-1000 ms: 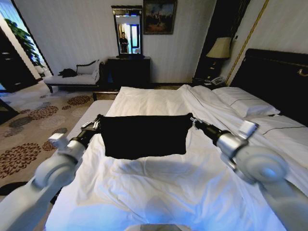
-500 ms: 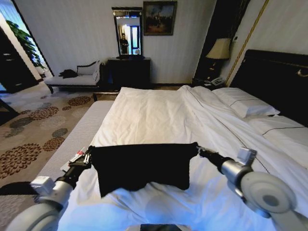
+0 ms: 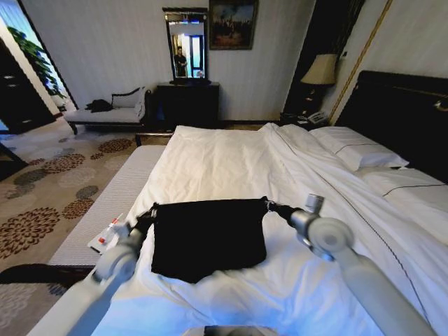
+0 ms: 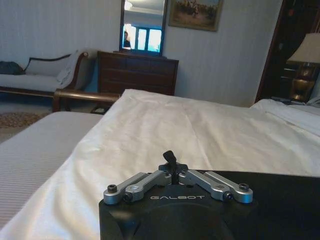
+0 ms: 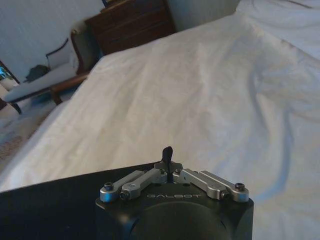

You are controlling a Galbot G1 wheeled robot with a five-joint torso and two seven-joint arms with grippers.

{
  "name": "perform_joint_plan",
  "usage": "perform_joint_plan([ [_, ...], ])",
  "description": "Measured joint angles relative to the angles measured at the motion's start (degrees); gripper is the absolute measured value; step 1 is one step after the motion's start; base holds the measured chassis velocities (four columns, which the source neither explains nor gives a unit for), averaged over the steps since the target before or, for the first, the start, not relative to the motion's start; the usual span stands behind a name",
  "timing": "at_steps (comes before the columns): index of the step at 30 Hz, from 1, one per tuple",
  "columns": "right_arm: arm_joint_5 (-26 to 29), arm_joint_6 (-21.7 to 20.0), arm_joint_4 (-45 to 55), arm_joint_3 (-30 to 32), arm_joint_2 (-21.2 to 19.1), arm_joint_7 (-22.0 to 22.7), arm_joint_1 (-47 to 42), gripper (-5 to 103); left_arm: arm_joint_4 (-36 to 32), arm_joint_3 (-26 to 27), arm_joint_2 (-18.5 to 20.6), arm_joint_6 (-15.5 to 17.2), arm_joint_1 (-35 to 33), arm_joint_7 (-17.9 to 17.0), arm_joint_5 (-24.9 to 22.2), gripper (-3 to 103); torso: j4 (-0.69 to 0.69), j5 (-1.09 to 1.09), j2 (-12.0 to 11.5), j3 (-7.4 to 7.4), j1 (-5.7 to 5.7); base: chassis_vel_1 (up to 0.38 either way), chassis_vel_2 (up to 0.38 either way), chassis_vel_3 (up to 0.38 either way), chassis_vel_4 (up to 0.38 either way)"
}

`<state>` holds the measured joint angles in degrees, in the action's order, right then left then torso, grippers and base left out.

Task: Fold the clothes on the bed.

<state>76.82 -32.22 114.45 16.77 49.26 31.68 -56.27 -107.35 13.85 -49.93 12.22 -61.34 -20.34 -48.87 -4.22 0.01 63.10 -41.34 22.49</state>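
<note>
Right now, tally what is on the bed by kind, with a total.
Black soft-fabric T-shirt, held up at its top corners by the left gripper and the right gripper: 1
White rectangular pillows: 2
White duvet: 1
Total: 4

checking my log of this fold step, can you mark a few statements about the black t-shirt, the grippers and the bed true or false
1. The left gripper and right gripper each pinch an upper corner of the soft black T-shirt. True.
2. The T-shirt is spread flat across the white pillows. False: it hangs between the grippers above the white duvet of the large bed.
3. The left gripper is open. False: the left wrist view shows it shut on fabric.
4. A small red-and-white packet lies on the grey bench at the bed's edge. True.
</note>
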Motion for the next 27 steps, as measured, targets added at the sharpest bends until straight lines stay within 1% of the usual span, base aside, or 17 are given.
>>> perform_joint_plan([
  [1, -1.2, 0.6, -2.3, -1.2, 0.4, -1.0, 1.3, 0, 2.9, -2.0, -0.6, -0.2, 2.6, 0.2, -0.2, 1, 0.00, 0.01, 0.0, 0.00, 0.00, 0.000, 0.000, 0.000, 0.000],
  [2, -1.2, 0.6, -2.3, -1.2, 0.4, -1.0, 1.3, 0, 2.9, -2.0, -0.6, -0.2, 2.6, 0.2, -0.2, 1, 0.00, 0.01, 0.0, 0.00, 0.00, 0.000, 0.000, 0.000, 0.000],
  [4, -3.4, 2.1, -7.3, -3.4, 1.2, -3.1, 4.2, 0, 9.8, -6.3, -2.0, -0.5, 8.4, 1.0, -0.3, 1, 0.02, -0.01, 0.0, -0.01, 0.01, 0.000, 0.000, 0.000, 0.000],
  [7, -4.1, 3.3, -12.7, -4.6, 2.5, -4.2, 7.7, 0, 15.7, -9.7, -3.9, -1.2, 13.9, 2.1, -0.1, 1, 0.01, -0.02, 0.0, 0.00, 0.01, 0.000, 0.000, 0.000, 0.000],
  [8, -4.1, 3.3, -12.7, -4.6, 2.5, -4.2, 7.7, 0, 15.7, -9.7, -3.9, -1.2, 13.9, 2.1, -0.1, 1, 0.01, -0.02, 0.0, 0.00, 0.01, 0.000, 0.000, 0.000, 0.000],
  [11, -4.3, 4.6, -18.9, -4.9, 4.2, -4.8, 11.6, 0, 20.1, -11.9, -6.4, -1.7, 18.6, 2.9, -0.2, 1, 0.02, 0.00, 0.0, 0.01, -0.01, 0.000, 0.000, 0.000, 0.000],
  [12, -4.3, 4.6, -18.9, -4.9, 4.2, -4.8, 11.6, 0, 20.1, -11.9, -6.4, -1.7, 18.6, 2.9, -0.2, 1, 0.02, 0.00, 0.0, 0.01, -0.01, 0.000, 0.000, 0.000, 0.000],
  [15, -4.4, 5.3, -22.8, -5.4, 5.0, -5.4, 13.9, 0, 23.7, -13.3, -8.4, -2.0, 22.3, 3.3, 0.0, 1, 0.01, 0.00, 0.0, 0.00, 0.00, 0.000, 0.000, 0.000, 0.000],
  [16, -4.4, 5.3, -22.8, -5.4, 5.0, -5.4, 13.9, 0, 23.7, -13.3, -8.4, -2.0, 22.3, 3.3, 0.0, 1, 0.01, 0.00, 0.0, 0.00, 0.00, 0.000, 0.000, 0.000, 0.000],
  [18, -4.5, 6.1, -25.7, -5.9, 6.0, -5.7, 15.6, 0, 27.0, -14.4, -9.9, -2.2, 25.1, 3.7, 0.0, 1, 0.00, -0.01, 0.0, 0.01, -0.01, 0.000, 0.000, 0.000, 0.000],
  [21, -5.0, 6.9, -28.5, -6.2, 7.0, -6.2, 17.1, 0, 30.0, -15.6, -10.7, -2.4, 27.3, 4.5, 0.0, 1, 0.02, -0.01, 0.0, 0.01, -0.01, 0.000, 0.000, 0.000, 0.000],
  [24, -5.8, 7.5, -29.9, -6.5, 7.5, -6.8, 17.7, 0, 31.1, -16.1, -10.9, -2.5, 28.0, 4.9, 0.0, 1, 0.02, 0.00, 0.0, 0.01, 0.00, 0.000, 0.000, 0.000, 0.000],
  [27, -7.9, 8.7, -31.4, -6.8, 8.0, -7.9, 17.8, 0, 32.2, -16.1, -11.4, -2.9, 27.9, 5.3, 0.0, 1, 0.02, -0.01, 0.0, 0.02, -0.02, 0.000, 0.000, 0.000, 0.000],
])
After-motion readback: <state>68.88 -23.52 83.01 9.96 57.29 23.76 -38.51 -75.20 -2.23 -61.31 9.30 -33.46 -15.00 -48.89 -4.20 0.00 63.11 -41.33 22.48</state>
